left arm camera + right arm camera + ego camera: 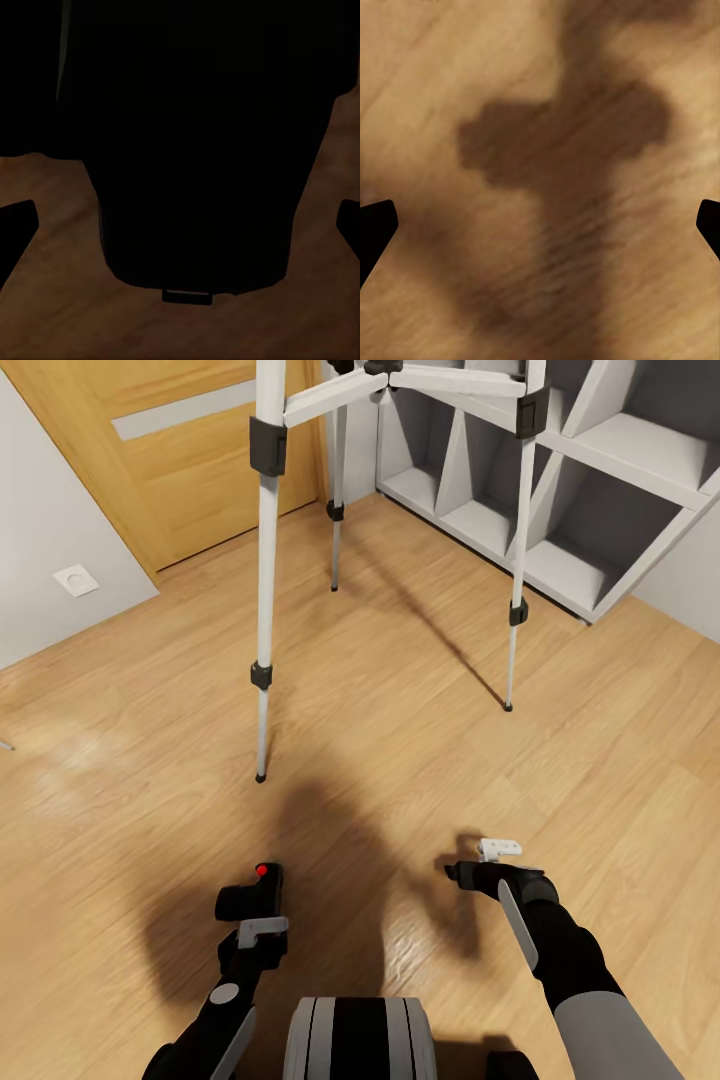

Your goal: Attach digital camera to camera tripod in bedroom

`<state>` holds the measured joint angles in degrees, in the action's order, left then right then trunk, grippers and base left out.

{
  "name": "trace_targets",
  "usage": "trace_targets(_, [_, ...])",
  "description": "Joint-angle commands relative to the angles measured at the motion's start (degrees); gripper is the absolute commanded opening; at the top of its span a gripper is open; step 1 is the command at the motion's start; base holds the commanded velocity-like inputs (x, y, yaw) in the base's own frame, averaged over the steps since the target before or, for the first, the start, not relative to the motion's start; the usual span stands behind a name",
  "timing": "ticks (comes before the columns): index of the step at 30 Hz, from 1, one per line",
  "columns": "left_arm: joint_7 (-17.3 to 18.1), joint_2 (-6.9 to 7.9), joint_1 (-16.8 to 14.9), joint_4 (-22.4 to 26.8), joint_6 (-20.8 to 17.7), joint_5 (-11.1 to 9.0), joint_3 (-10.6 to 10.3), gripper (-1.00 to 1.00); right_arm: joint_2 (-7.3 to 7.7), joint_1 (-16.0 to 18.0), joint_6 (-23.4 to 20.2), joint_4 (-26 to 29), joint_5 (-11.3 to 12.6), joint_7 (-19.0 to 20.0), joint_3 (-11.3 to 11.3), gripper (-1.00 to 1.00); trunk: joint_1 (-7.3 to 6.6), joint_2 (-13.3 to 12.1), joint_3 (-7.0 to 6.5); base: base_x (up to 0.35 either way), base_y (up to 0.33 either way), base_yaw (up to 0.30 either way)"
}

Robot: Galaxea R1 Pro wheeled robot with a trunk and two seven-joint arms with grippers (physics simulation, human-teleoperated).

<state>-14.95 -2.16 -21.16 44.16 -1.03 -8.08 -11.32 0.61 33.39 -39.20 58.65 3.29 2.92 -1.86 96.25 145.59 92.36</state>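
From the head camera, the left claw (252, 920) clenched the small boxy black camera (252, 895), short of the silver-legged tripod (266, 560). The left wrist showed its dark body (195, 150) between the fingers. The right claw (540, 225) hung released over wood floor (450, 67).

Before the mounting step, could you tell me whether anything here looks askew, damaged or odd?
Nothing stands out. The camera tripod stands upright with its three feet on the wood floor, and the digital camera is held in the left gripper.

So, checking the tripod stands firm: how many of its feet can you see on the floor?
3: the camera tripod's near foot, one right, one behind by the door.
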Motion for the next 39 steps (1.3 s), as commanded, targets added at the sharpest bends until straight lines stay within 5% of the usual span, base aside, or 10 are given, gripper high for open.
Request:
trace_targets(1, [-0.4, 0.05, 0.0, 0.1, -0.1, -0.6, -0.3, 1.00, 0.00, 0.0, -0.3, 0.1, 0.3, 0.1, -0.1, 1.00, -0.01, 0.0, 0.03, 0.003, 0.000, 0.000])
trace_targets(37, [-0.3, 0.05, 0.0, -0.3, -0.1, -0.5, -0.3, 1.00, 0.00, 0.0, -0.3, 0.1, 0.3, 0.1, -0.1, 1.00, -0.01, 0.0, 0.03, 0.024, 0.000, 0.000])
trace_targets(38, [-0.3, 0.05, 0.0, -0.3, -0.1, -0.5, -0.3, -1.00, 0.00, 0.0, -0.3, 0.1, 0.3, 0.1, -0.1, 1.00, -0.01, 0.0, 0.03, 0.000, 0.000, 0.000])
trace_targets(39, [-0.3, 0.07, 0.0, -0.4, -0.1, -0.6, -0.3, -1.00, 0.00, 0.0, -0.3, 0.1, 0.3, 0.1, -0.1, 1.00, -0.01, 0.0, 0.03, 0.000, 0.000, 0.000])
